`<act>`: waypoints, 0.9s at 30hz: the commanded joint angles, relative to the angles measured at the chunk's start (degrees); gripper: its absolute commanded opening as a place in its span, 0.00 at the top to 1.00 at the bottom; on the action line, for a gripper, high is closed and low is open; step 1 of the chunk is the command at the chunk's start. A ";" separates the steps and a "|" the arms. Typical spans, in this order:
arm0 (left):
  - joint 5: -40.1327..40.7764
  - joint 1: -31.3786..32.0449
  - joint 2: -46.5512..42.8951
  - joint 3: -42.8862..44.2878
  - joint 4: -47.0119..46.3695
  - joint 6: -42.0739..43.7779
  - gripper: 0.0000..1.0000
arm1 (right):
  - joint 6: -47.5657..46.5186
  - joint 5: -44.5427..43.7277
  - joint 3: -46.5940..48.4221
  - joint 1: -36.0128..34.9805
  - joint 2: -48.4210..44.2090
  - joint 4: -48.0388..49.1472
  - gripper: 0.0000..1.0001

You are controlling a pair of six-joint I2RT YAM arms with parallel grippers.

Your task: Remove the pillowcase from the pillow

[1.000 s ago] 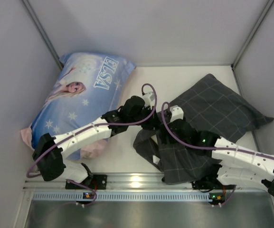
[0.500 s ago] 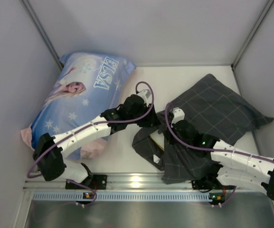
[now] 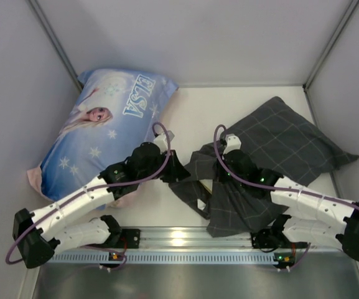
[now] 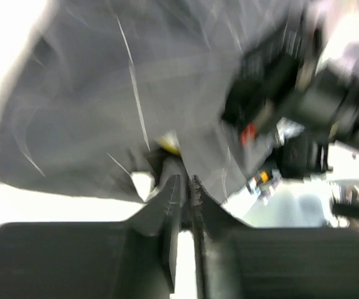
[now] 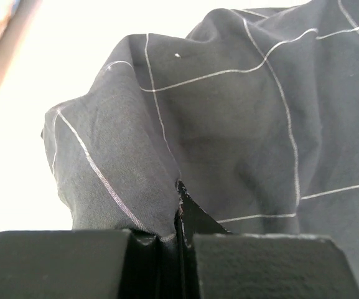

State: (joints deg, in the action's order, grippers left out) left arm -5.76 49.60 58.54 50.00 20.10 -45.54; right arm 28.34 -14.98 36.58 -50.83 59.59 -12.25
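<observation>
Pillowcase lies bunched just ahead of both claws. My right gripper is clamped tight on a fold of it. My left gripper sits at the cloth's edge, jaws nearly together; through the blur I cannot tell whether it grips.

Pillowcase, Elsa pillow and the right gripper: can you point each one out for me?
pillowcase (image 3: 291, 140), top view, on its plump checked far part.
Elsa pillow (image 3: 114, 121), top view, on the middle of its blue cover.
right gripper (image 5: 180, 208), right wrist view, where its shut fingertips pinch the grey fabric.
</observation>
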 commanded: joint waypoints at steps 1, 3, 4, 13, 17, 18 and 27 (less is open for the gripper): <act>-8.47 1.72 0.95 -3.94 -6.55 -0.69 0.93 | 0.84 1.09 5.08 2.22 3.41 2.23 1.00; -7.87 4.61 4.19 -3.60 -7.00 0.01 0.95 | 0.67 1.88 7.10 2.66 4.74 2.41 1.00; -7.25 5.49 5.34 -3.42 -7.00 0.10 0.94 | 0.49 2.32 7.71 2.75 5.96 2.41 1.00; -3.19 4.19 15.98 -6.31 -15.07 -2.01 0.74 | 0.67 3.91 9.04 3.19 3.09 -0.05 1.00; -7.68 -1.33 19.67 -8.07 -22.64 -4.64 0.75 | 1.19 3.56 7.46 3.46 -0.96 -2.42 1.00; -8.65 -2.14 20.64 -8.42 -23.52 -5.43 0.54 | 1.45 3.64 7.11 3.54 -1.84 -2.86 1.00; -9.45 -7.06 24.86 -6.33 -26.60 -4.74 0.03 | 1.81 4.70 4.64 3.72 -8.96 -7.17 1.00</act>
State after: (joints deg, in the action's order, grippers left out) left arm -14.02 42.92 82.19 41.60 -1.63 -50.92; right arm 29.65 -10.83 41.65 -48.07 52.71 -18.00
